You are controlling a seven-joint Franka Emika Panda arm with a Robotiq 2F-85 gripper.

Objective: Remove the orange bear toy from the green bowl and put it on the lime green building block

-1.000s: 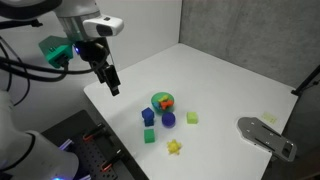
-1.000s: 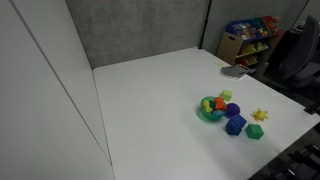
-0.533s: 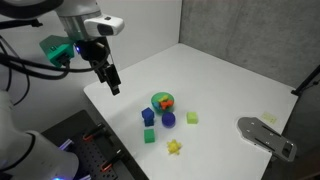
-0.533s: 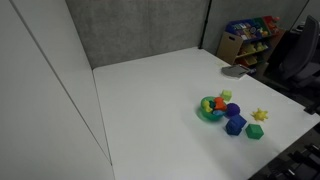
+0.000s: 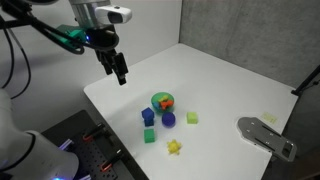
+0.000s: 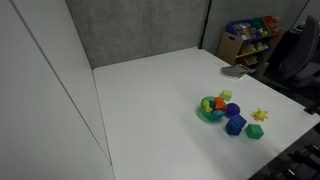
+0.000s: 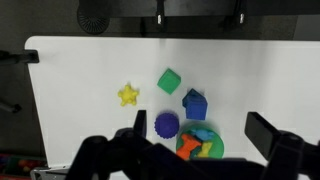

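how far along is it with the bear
Nothing done yet: the bear sits in the bowl. In hand: the gripper, open and empty, hangs over the table short of the bowl. Left: grasp the bear, lift it out, set it on the lime block.

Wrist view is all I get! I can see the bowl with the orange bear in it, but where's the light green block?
Observer: The lime green building block sits on the table beside the green bowl, not touching it.
Operator: Am I close to the toys?
Observer: No. The gripper hangs high up, off to one side of the bowl.
Operator: Is anything else on the table?
Observer: A grey metal piece lies at the table's edge, past the lime block.
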